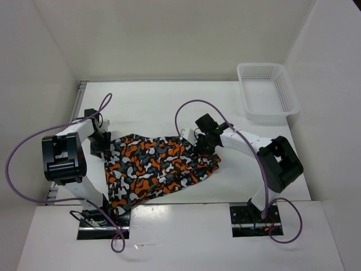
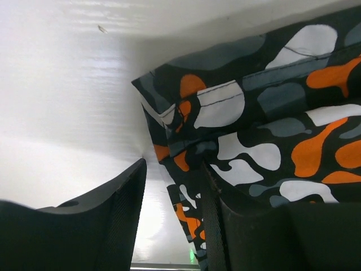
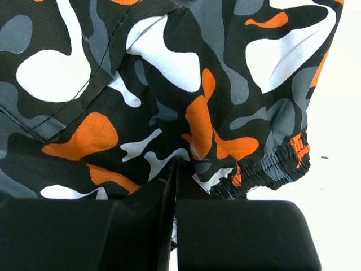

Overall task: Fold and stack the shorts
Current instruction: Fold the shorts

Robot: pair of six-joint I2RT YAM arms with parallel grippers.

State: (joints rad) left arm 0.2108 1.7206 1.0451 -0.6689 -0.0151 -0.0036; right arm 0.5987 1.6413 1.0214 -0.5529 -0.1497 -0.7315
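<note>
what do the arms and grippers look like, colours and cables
Both the left arm and right arm have white links with boxy black joint housings and sit on black base plates. A purple cable loops along each. The left gripper and right gripper have matte black, flat-sided fingers.

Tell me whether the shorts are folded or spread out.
Mostly spread: the shorts lie as one wide patch on the table, with layers overlapping only at one edge. There is no compact fold yet.

shorts point(image 1: 158, 166) on table point(image 1: 169, 107), basket point(image 1: 265, 90) behind right
</note>
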